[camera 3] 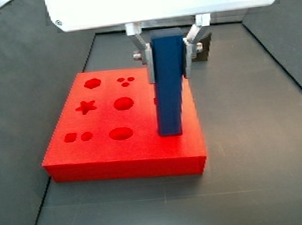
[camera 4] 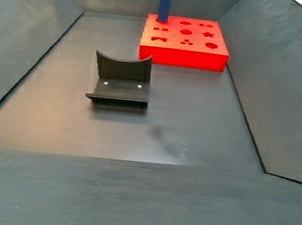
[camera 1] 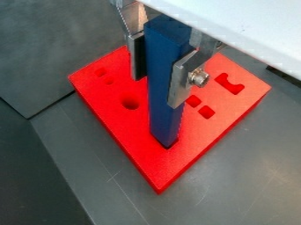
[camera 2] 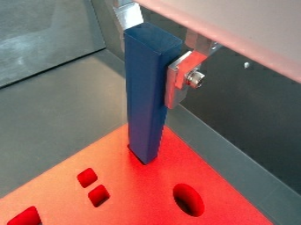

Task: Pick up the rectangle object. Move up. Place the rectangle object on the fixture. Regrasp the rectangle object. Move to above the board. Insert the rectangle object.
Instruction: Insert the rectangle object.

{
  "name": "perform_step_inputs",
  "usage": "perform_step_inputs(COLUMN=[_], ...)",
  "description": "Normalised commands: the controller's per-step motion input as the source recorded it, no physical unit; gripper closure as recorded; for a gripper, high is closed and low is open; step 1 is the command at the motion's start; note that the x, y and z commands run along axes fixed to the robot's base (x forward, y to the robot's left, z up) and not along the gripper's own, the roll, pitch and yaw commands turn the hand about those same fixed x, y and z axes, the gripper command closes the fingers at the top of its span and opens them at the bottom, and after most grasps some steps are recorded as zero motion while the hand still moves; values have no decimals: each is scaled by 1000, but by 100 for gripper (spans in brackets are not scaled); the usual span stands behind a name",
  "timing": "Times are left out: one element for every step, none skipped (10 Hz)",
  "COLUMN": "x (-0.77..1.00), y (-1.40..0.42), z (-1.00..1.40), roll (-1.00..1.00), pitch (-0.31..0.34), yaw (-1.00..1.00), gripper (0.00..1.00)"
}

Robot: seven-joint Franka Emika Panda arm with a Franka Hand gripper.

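The blue rectangle object (camera 1: pixel 165 88) stands upright, and my gripper (camera 1: pixel 163 68) is shut on its upper part. One silver finger (camera 1: pixel 186 79) with a bolt presses its side. Its lower end meets the top of the red board (camera 1: pixel 112 88) near an edge; I cannot tell whether it sits in a hole. Both also show in a wrist view (camera 2: pixel 147 97), board (camera 2: pixel 129 189), and in a side view: bar (camera 3: pixel 170 82), gripper (camera 3: pixel 169 50), board (camera 3: pixel 101 124). The dark fixture (camera 4: pixel 119 81) stands empty, apart from the board (camera 4: pixel 188 43).
Everything sits in a dark grey bin with sloping walls (camera 4: pixel 31 63). The board lies at the bin's far end; the fixture stands on the floor (camera 4: pixel 179 137) nearer the middle. The white gripper housing (camera 3: pixel 170 0) hangs over the board.
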Motion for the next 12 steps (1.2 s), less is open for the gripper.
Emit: perform_step_inputs(x=[20, 23, 0, 0, 0, 0, 0, 0, 0, 0, 0, 6], y=[-26, 0, 0, 0, 0, 0, 0, 0, -3, -20, -40, -49], z=[-40, -31, -11, 0, -3, -3, -6, -11, -14, -26, -29, -31], roll=[60, 50, 33, 27, 27, 27, 24, 30, 33, 37, 47, 50], pitch=[10, 11, 7, 6, 10, 11, 6, 6, 7, 4, 4, 7], yaw=[-60, -103, -89, -66, -60, -60, -57, -54, -54, -63, -60, -57], gripper=[100, 100, 100, 100, 100, 100, 100, 100, 100, 100, 100, 100])
